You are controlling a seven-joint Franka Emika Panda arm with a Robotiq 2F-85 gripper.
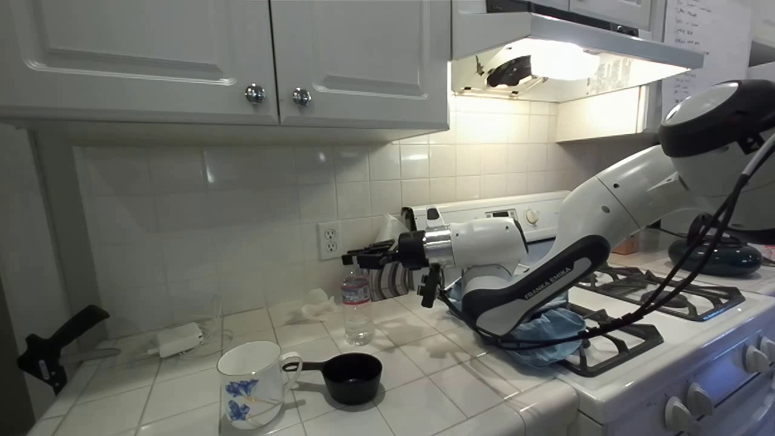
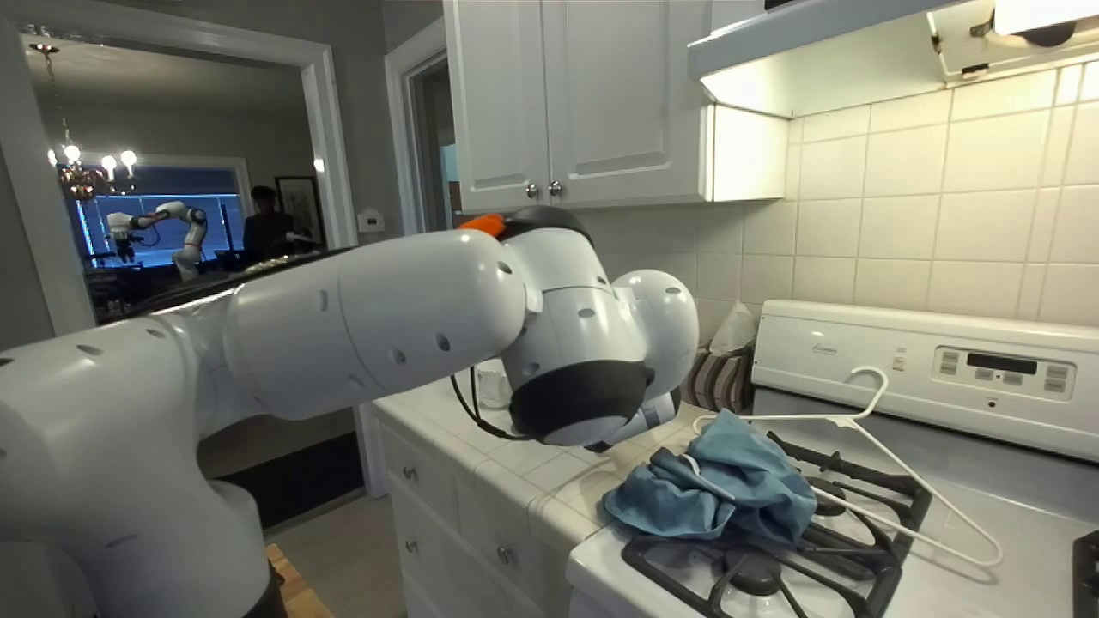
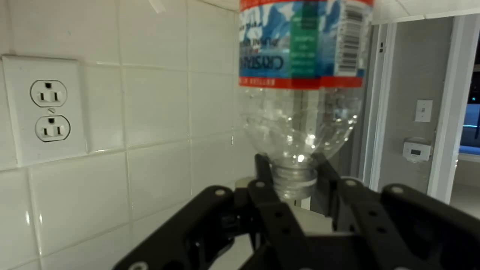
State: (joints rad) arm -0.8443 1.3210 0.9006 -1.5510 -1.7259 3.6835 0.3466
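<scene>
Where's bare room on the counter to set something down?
Try the bare counter between the black measuring cup and the stove, or the patch between the mug and the white adapter. Crowded: between mug and cup, and around the bottle, with the gripper at its neck.

Open air separates the gripper (image 3: 293, 170) from the cupboard (image 1: 363, 66) above; the mug (image 1: 250, 384) and measuring cup (image 1: 352, 381) obstruct part of the counter (image 1: 433, 393), and the wall (image 1: 254, 218) seemingly limits room behind.
</scene>
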